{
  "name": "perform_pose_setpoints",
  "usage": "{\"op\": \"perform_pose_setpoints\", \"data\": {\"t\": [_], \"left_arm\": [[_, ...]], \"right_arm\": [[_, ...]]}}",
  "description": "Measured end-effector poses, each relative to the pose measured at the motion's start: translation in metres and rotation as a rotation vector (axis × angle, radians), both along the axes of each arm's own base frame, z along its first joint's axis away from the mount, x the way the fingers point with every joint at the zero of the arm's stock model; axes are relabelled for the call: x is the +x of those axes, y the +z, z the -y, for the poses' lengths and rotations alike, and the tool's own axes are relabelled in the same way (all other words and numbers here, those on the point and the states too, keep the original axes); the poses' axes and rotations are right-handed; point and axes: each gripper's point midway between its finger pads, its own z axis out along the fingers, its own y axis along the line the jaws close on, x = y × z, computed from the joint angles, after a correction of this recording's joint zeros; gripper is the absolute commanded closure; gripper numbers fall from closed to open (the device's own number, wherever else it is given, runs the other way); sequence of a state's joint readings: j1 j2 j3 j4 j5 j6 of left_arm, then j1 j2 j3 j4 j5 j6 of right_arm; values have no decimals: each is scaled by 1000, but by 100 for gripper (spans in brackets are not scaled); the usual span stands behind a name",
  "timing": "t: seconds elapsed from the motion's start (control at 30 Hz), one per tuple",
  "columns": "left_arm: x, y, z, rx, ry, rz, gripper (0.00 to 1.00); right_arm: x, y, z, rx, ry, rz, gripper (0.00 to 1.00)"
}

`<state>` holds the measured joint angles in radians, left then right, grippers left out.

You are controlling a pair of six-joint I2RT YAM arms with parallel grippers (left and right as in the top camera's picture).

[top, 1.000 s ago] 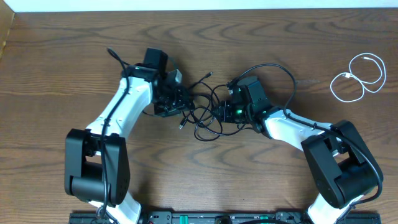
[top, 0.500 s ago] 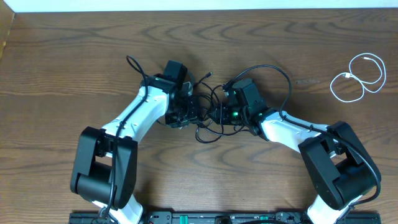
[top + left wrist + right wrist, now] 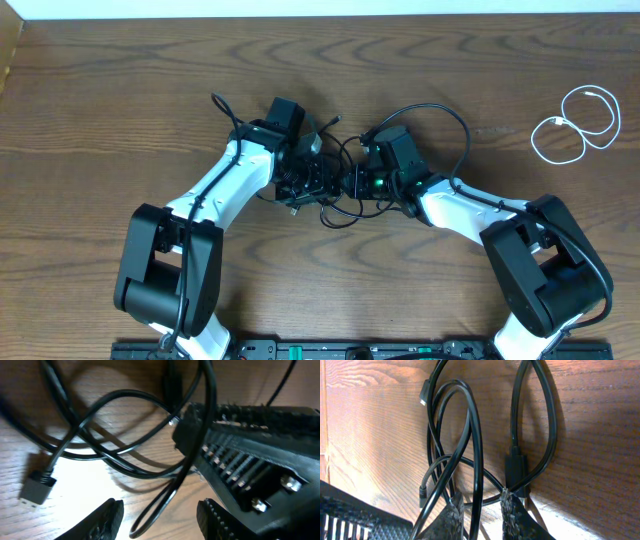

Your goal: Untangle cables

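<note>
Lying between the right gripper's open fingers, black cables (image 3: 335,195) are best drawn apart slowly; left gripper (image 3: 159,515) spread.

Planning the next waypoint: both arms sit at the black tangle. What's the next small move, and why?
Probably close the left end effector on the black cable loop lying between its open fingers. The right end effector is still part open around a strand of the black cables, and the white cable lies apart.

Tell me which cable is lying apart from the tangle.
The thin white cable, coiled alone at the table's far right. The black cables are knotted together in the middle.
</note>
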<state>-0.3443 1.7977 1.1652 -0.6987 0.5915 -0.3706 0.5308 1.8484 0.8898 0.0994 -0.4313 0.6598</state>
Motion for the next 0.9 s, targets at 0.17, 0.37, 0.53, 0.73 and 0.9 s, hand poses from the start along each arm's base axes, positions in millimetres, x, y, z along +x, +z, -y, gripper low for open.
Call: {"op": "perform_pose_setpoints", "data": {"t": [0.17,0.37,0.53,0.73,0.9], "left_arm": [[-1,-1,0,13,-10,7,47],[-1,-9,-1,89,-29,44,47],[-5,-23,-8,172,-12,50,85],[5,-27,-19,226,10,93,92],[9,-27,-21,234,17,107,92]], "right_arm": [[0,0,0,-1,-1,1,80],[0,0,0,-1,-1,1,80],[0,0,0,-1,-1,1,81],[2,2,-1,4,-2,11,79],[5,4,-2,13,-2,26,76]]}}
